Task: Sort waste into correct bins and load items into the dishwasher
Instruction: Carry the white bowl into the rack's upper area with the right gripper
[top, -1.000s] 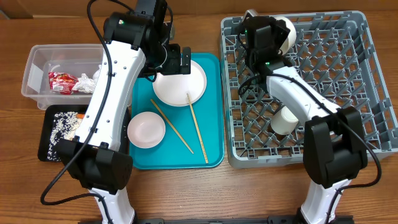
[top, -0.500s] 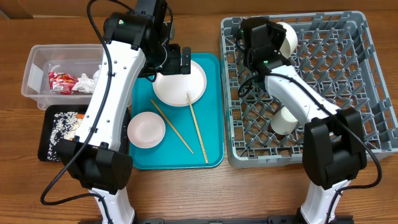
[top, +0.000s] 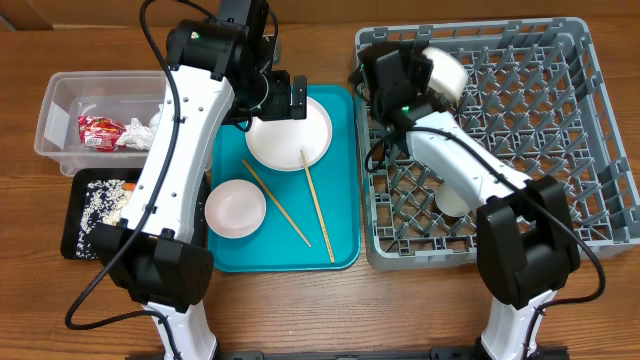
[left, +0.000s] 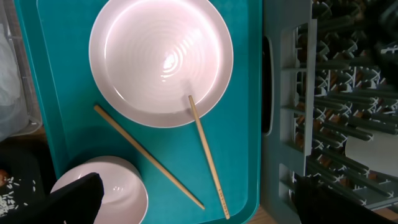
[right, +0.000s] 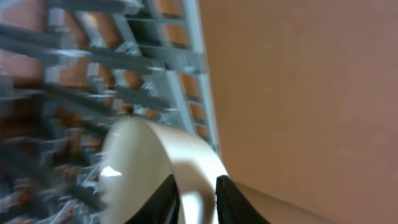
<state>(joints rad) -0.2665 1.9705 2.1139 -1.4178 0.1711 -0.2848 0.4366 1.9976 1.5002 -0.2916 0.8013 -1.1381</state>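
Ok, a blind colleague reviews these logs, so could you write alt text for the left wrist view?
A round white plate sits on a teal tray, one wooden chopstick resting its tip on the plate and a second chopstick lying diagonally below. A small white bowl shows at bottom left; a grey dish rack fills the right side.
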